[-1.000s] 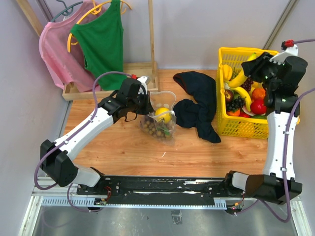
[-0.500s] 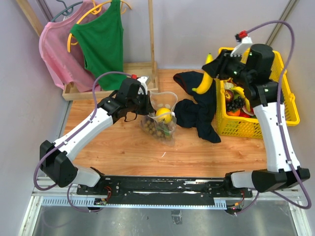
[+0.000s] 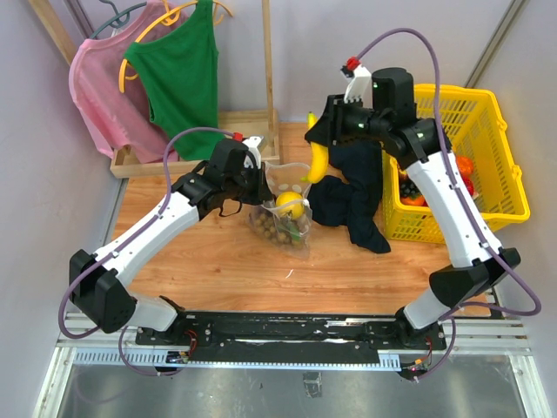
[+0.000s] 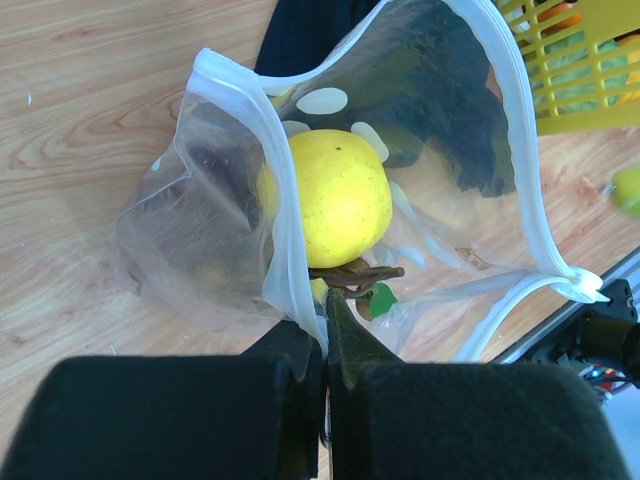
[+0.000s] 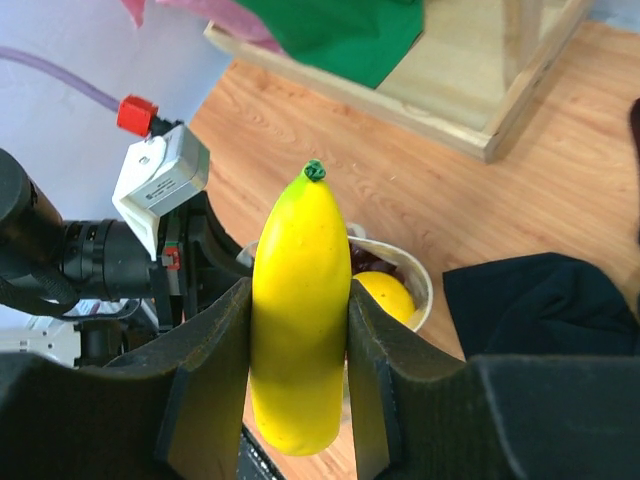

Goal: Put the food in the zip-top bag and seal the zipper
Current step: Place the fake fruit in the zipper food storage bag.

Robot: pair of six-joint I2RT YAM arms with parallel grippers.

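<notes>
Now right hand [image 5: 298, 400] grasps banana [image 5: 300, 280], tip-down, just right of zip-top bag [image 4: 190, 230] mouth; left hand [image 4: 326, 335] clenched on bag rim, nearer.

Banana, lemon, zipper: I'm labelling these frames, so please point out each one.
banana [image 5: 300, 330]: right wrist view, middle of its yellow body.
lemon [image 4: 340, 195]: left wrist view, centre of its skin.
zipper [image 4: 282, 215]: left wrist view, the white strip just left of the fruit.
</notes>
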